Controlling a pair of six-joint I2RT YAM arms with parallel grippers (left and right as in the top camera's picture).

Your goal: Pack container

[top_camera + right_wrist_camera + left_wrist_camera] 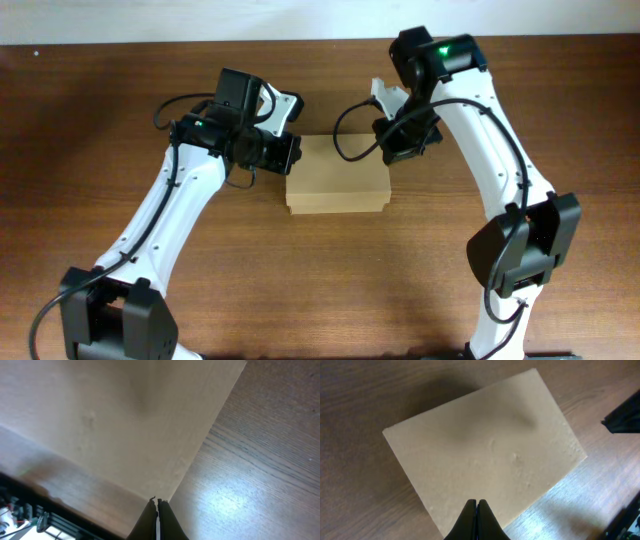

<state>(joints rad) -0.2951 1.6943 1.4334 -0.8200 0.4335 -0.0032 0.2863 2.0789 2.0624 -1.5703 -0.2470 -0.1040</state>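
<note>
The container [337, 177] is a plain tan cardboard box lying flat in the middle of the wooden table, its lid down. From the left wrist its smooth top [485, 450] fills the view, and my left gripper [477, 505] is shut, empty, its tips over the box's back edge. In the overhead view that left gripper [288, 152] sits at the box's back left corner. My right gripper [156, 502] is shut too, holding nothing, its tips at a corner of the container [130, 415]. Seen from above, the right gripper [392, 150] is at the box's back right corner.
Brown wooden table [330, 290] all round the box. Both arm bases stand at the near edge, left [110, 315] and right [520, 250]. A pale wall runs along the table's far edge.
</note>
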